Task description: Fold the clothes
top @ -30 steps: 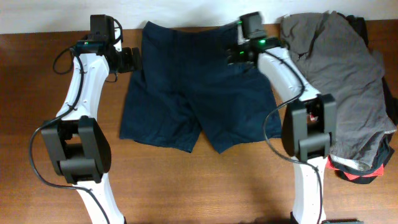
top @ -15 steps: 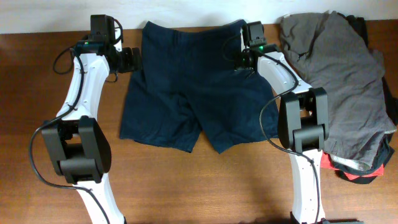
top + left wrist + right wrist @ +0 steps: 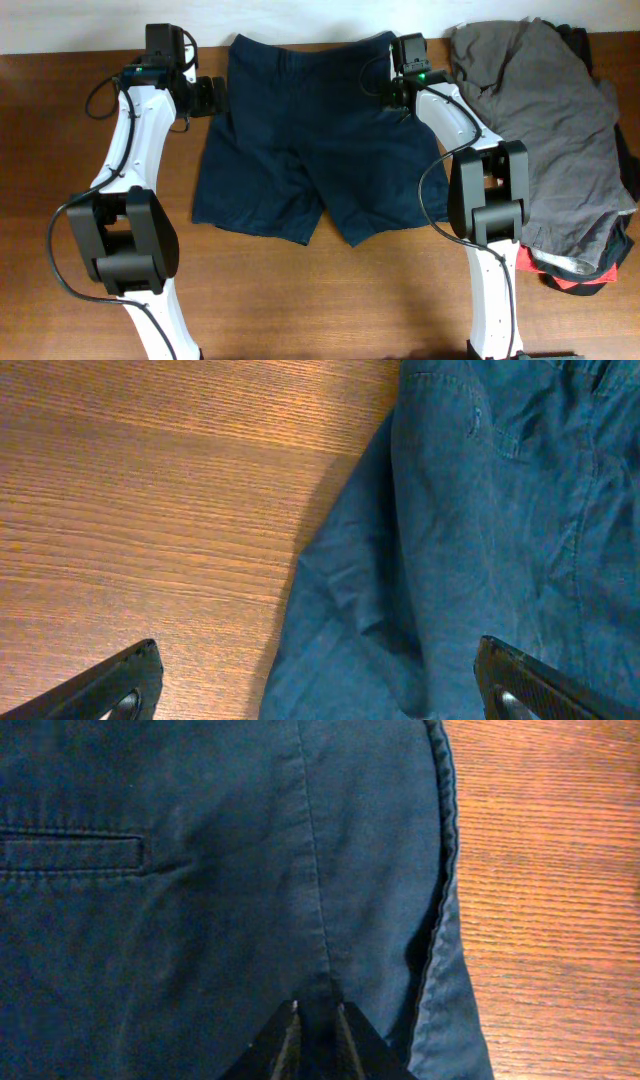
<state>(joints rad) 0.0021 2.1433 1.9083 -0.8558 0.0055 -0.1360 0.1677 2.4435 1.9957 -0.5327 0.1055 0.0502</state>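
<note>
One pr shorts (image 3: pixel 310 140) on table (image 3: pixel 300 300); left gripper (image 3: pixel 320 665) wide apart, right gripper (image 3: pixel 315 1020) clamped on fabric.

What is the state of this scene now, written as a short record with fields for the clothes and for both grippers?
garment to fold: navy shorts, spread flat on the table, waistband at the far edge
left arm: left gripper open wide over the shorts' left edge, holding nothing
right arm: right gripper closed on a pinch of shorts fabric near the right side seam
other items: grey garment heaped to the right; red-and-black item showing beneath it
fold progress: no fold made yet
</note>
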